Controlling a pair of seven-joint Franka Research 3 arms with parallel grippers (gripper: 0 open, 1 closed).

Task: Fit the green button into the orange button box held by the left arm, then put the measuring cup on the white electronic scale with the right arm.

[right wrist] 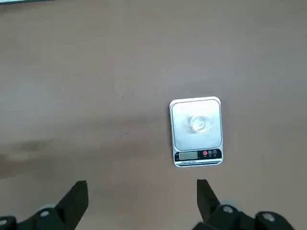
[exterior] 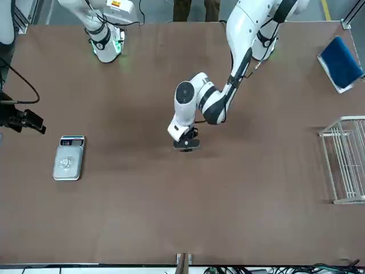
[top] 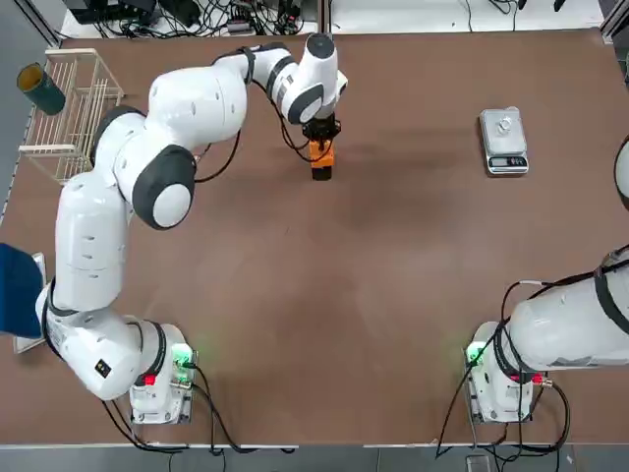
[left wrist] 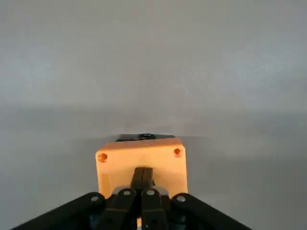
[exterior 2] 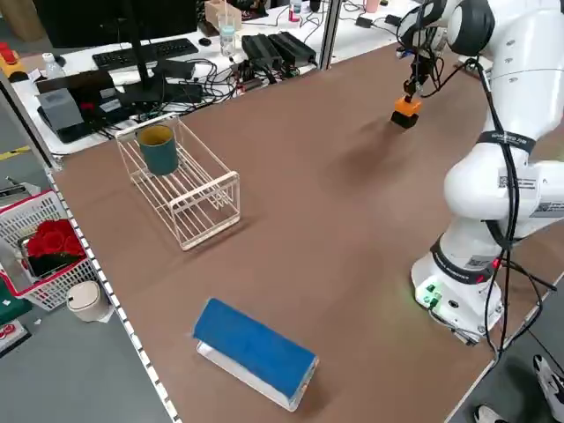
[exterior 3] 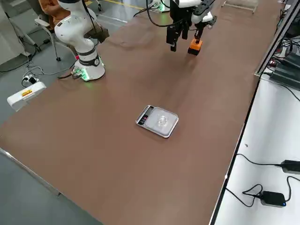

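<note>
The orange button box (top: 321, 158) is pinched by the left gripper (top: 321, 147) at the tabletop's (top: 344, 295) twelve o'clock. The measuring cup (right wrist: 198, 123) is seen on the white electronic scale (right wrist: 196, 131) at two o'clock. The right gripper (right wrist: 141, 203) is held spread above the tabletop.

No text, label or number can be read: the white electronic scale (right wrist: 196, 131) at about 2 o'clock on the table has a display strip too small to make out.
</note>
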